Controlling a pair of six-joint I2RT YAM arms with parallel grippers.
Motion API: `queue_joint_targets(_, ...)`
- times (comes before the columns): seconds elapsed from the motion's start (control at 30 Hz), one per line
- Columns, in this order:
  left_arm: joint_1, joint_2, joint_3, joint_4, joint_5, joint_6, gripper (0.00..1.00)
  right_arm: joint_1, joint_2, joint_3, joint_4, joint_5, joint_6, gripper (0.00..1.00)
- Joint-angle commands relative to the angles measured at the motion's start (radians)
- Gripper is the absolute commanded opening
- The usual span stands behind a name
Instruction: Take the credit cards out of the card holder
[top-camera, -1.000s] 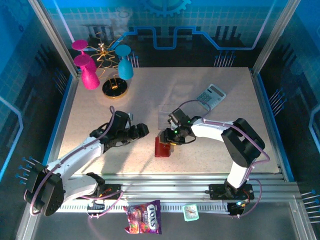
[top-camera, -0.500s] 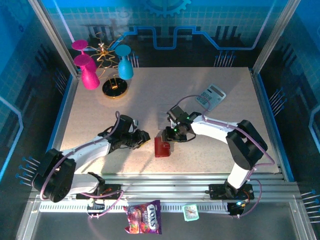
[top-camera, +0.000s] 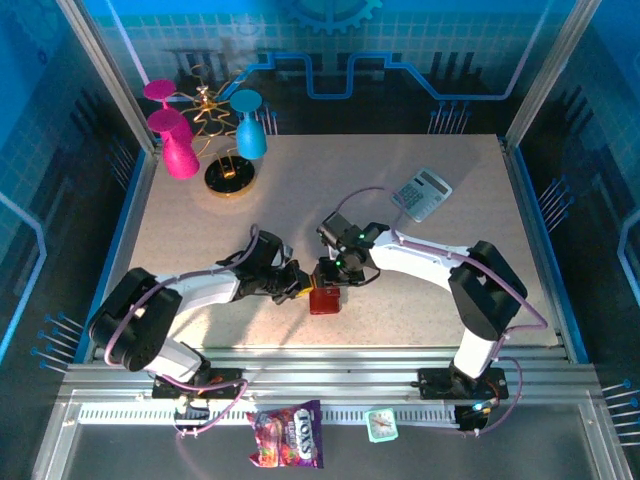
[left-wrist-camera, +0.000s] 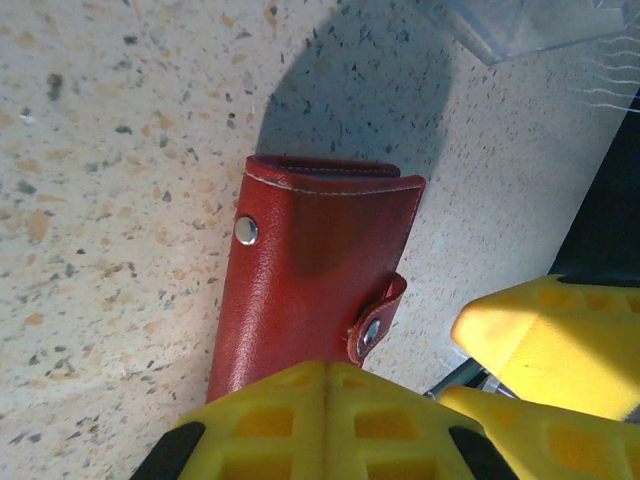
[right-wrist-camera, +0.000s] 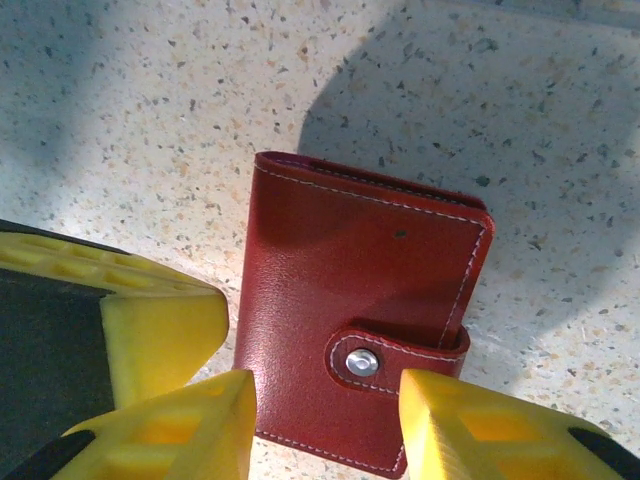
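Right gripper (right-wrist-camera: 325, 405), jaws apart, straddled the snap tab (right-wrist-camera: 400, 352) of the fastened card holder (right-wrist-camera: 340, 260), apparently to unsnap it, while the clenched left gripper (left-wrist-camera: 440, 410) braced its side.

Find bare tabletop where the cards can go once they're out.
Free: the far-centre strip between the gold wire stand and the calculator, and the left side between that stand and the left arm. Crowded: mid-table, where the left pincer and right pincer flank the red card holder.
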Motion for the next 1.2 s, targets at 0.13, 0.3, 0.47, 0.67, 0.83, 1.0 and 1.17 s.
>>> queue_joint_targets(0.13, -0.012, 0.025, 0.021, 0.027, 0.034, -0.029, 0.0, 0.023, 0.038, 0.035, -0.065, 0.035, -0.009, 0.4)
queue_joint_targets(0.3, -0.011, 0.051, 0.019, -0.004, 0.024, -0.032, 0.0, 0.031, 0.06, 0.05, -0.074, 0.04, -0.012, 0.38)
queue_joint_targets(0.47, -0.01, 0.075, 0.016, -0.009, 0.022, -0.036, 0.0, 0.046, 0.085, 0.079, -0.094, 0.056, -0.022, 0.38)
queue_joint_targets(0.67, -0.009, 0.094, 0.0, 0.008, 0.019, -0.045, 0.0, 0.062, 0.116, 0.101, -0.126, 0.094, -0.031, 0.37)
queue_joint_targets(0.83, -0.006, 0.114, -0.032, 0.071, 0.03, -0.077, 0.0, 0.073, 0.14, 0.109, -0.141, 0.106, -0.035, 0.38)
queue_joint_targets(1.0, 0.0, 0.134, -0.068, 0.15, 0.044, -0.112, 0.0, 0.088, 0.17, 0.118, -0.151, 0.118, -0.039, 0.37)
queue_joint_targets(1.17, 0.001, 0.142, -0.089, 0.185, 0.047, -0.121, 0.0, 0.107, 0.197, 0.129, -0.166, 0.147, -0.041, 0.37)
